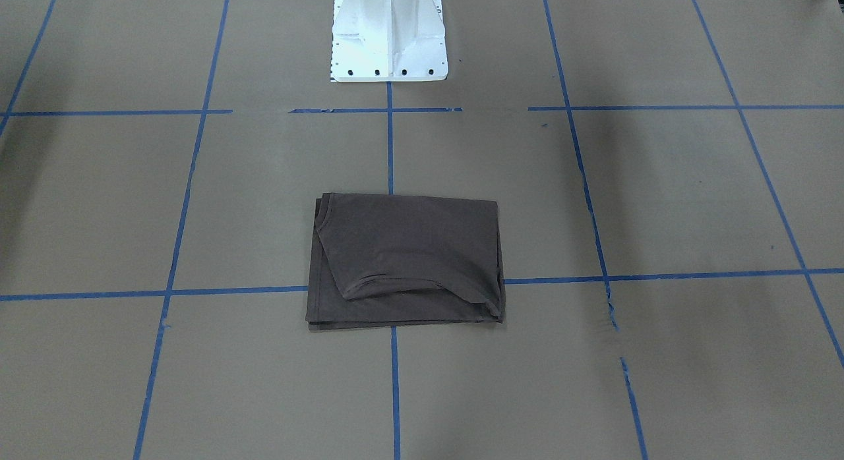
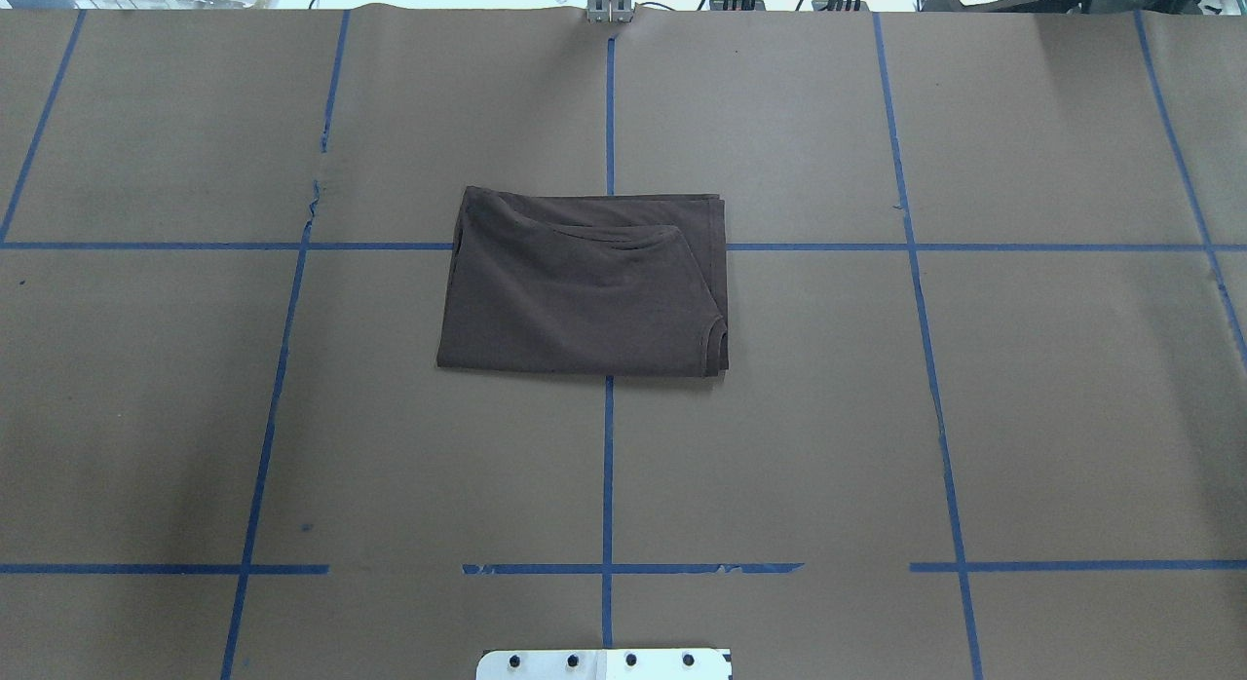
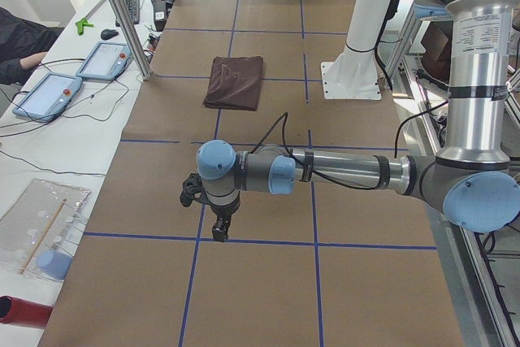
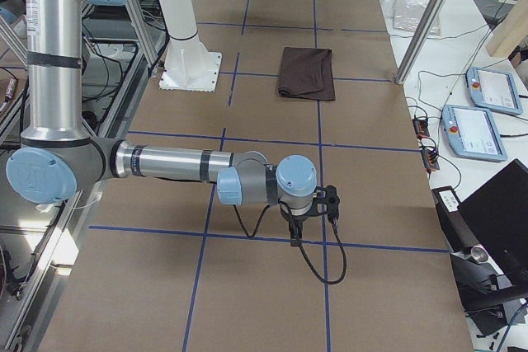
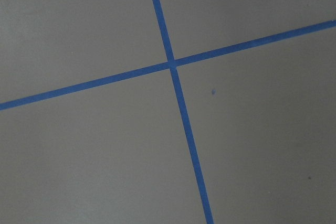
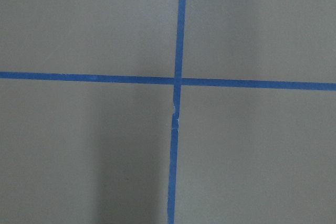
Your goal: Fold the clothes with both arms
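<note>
One shirt [image 2: 585,290] lies folded into a tidy rectangle, seemingly done, with left gripper [image 3: 219,232] and right gripper [image 4: 294,239] well apart (openness I cannot tell).

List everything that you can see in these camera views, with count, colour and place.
T-shirt: one, dark brown, folded into a rectangle at the table's middle.
Table cover: one, brown paper, across the table.
Tape lines: many, blue, gridded on it.
Pedestal: one, white, bolted at the robot's edge.
Pendants: two, pale blue, on the side bench.
Sleeve: one, dark, a person's, beside that bench.
Left arm: one, silver with blue caps, stretched low over bare cover.
Right arm: one, same colours, at the table's other end.
Left hand: one, black, pointing down; state unclear.
Right hand: one, black, pointing down; state unclear.
</note>
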`<state>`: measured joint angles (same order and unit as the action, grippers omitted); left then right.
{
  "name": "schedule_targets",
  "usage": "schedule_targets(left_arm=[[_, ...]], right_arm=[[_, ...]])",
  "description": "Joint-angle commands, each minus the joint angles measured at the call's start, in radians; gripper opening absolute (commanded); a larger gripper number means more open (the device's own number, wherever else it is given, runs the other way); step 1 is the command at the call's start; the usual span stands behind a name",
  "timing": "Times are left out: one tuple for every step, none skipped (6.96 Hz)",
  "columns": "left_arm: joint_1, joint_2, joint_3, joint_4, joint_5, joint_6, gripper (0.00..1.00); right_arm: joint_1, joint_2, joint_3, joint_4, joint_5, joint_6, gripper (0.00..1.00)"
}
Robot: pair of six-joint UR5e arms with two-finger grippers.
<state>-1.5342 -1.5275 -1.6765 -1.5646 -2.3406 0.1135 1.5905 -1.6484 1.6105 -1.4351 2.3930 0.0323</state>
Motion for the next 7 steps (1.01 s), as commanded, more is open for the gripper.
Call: schedule_targets(left_arm=[[0.000, 0.000, 0.000, 0.000, 0.001, -0.014, 1.00], [0.000, 0.000, 0.000, -0.002, 0.001, -0.014, 1.00], [0.000, 0.000, 0.004, 0.000, 0.001, -0.023, 1.00], [0.000, 0.000, 0.003, -0.002, 0.000, -0.131, 1.00], [0.000, 0.000, 0.000, -0.005, 0.001, -0.185, 1.00], [0.000, -0.002, 0.001, -0.005, 0.001, -0.187, 1.00], [0.000, -0.002, 0.001, -0.005, 0.001, -0.187, 1.00]], right_arm=[[0.008, 0.002, 0.002, -0.054, -0.026, 0.000, 1.00], [0.008, 0.010, 0.017, -0.085, -0.060, 0.000, 1.00], [0.008, 0.009, 0.020, -0.088, -0.078, 0.000, 1.00], [0.009, 0.002, 0.025, -0.087, -0.072, 0.000, 1.00], [0.008, -0.001, 0.028, -0.084, -0.069, 0.000, 1.00], [0.008, -0.001, 0.028, -0.082, -0.068, 0.000, 1.00], [0.009, -0.001, 0.028, -0.082, -0.066, 0.000, 1.00]])
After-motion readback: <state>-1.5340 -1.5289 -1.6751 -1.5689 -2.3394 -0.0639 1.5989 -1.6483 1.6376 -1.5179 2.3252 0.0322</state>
